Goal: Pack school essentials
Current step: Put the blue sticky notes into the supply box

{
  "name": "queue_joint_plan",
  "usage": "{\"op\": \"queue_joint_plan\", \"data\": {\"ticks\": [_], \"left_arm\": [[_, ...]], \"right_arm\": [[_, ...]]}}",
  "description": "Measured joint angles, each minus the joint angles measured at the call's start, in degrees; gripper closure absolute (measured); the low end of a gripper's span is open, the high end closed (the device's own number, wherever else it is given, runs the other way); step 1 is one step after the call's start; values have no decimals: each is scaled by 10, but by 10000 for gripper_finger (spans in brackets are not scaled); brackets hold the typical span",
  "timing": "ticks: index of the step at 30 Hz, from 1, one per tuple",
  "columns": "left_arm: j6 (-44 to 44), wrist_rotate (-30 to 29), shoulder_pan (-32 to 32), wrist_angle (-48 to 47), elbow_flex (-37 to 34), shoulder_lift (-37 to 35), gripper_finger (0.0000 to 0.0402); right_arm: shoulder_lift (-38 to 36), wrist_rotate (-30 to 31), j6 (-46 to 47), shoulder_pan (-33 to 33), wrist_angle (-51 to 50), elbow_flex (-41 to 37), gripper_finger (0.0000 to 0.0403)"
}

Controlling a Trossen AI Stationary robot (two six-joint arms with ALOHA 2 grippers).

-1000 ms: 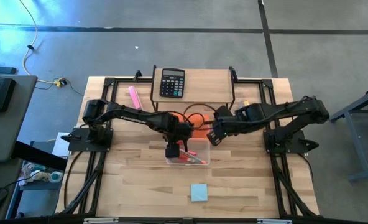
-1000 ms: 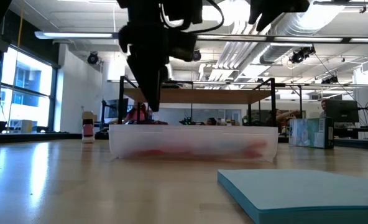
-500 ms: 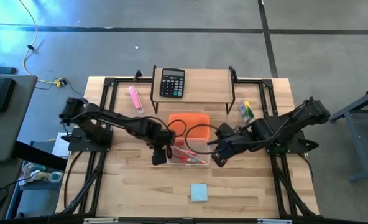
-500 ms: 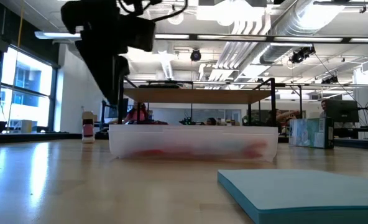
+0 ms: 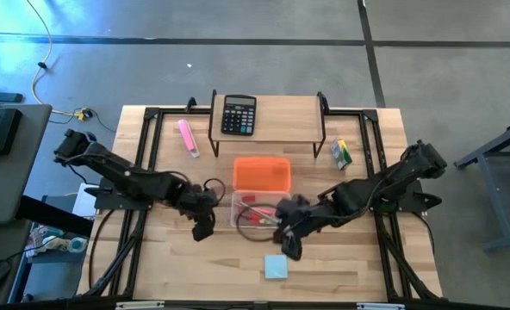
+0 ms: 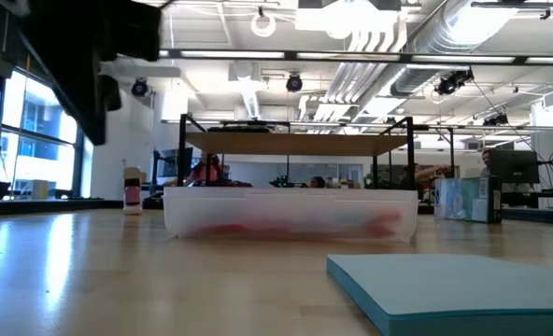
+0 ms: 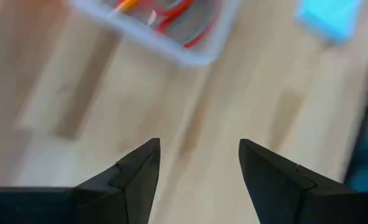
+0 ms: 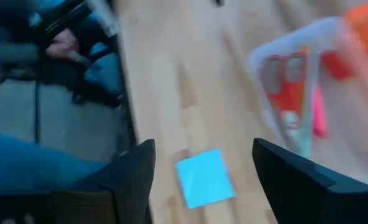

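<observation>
Now the empty, wide-open right end effector (image 5: 288, 245) hovers at 1 o'clock of the pad (image 5: 276, 266), seemingly next to grasp.

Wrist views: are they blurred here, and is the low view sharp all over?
Both wrist views are smeared: the clear box and sticky-note pad have soft edges. In the low view the pad's near edge is soft, the room behind sharper. The high view is crisp.

Spread fingers (image 8: 131, 174) frame a blue sticky-note pad (image 8: 204, 178) near the clear box (image 8: 296, 93).
</observation>
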Motion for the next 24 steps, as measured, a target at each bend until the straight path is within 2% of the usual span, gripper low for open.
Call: {"op": "queue_joint_plan", "data": {"ticks": [5, 10, 17, 24], "left_arm": [[-61, -40, -52, 72, -44, -44, 193], [-82, -97, -97, 79, -54, -73, 193], [-55, -158, -144, 125, -53, -108, 193], [-5, -171, -155, 151, -57, -139, 193]], "right_arm": [[31, -25, -27, 18, 42, 0, 141], [61, -14, -47, 40, 59, 0, 141], [111, -8, -86, 79, 108, 0, 141], [155, 7, -95, 97, 136, 1, 141]]}}
